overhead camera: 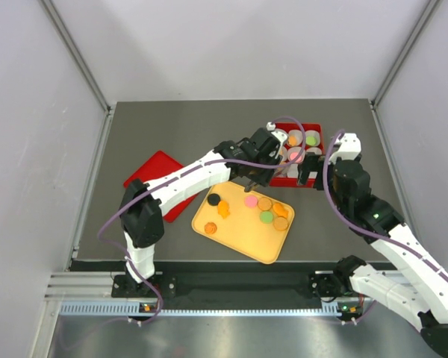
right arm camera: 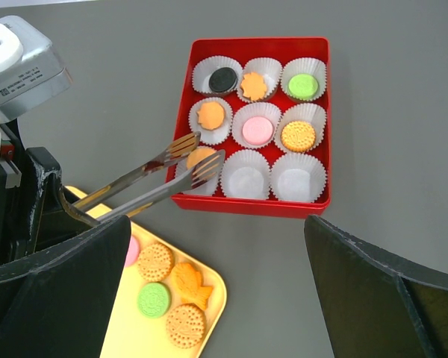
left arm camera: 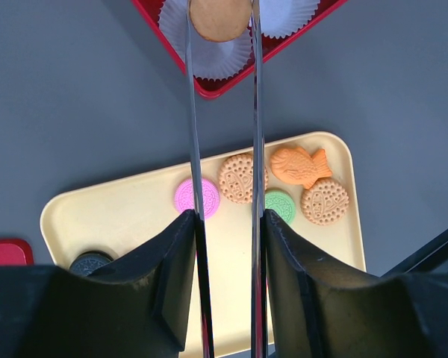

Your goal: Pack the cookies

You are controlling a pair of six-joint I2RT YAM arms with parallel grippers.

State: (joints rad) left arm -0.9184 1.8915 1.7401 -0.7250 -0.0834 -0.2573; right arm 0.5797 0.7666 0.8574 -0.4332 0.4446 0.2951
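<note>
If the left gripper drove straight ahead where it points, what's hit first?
The left gripper holds tongs pinching a tan cookie; straight ahead that cookie would likely meet the empty paper cup in the red box first. Height above the cup is unclear.

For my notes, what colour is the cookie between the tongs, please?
The cookie is light orange-brown, best seen in the left wrist view.

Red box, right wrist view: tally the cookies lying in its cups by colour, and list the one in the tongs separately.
Black cookie: 1
Orange cookies: 3
Green cookie: 1
Pink cookie: 1
Orange cookie held in the tongs: 1
Total: 7
</note>
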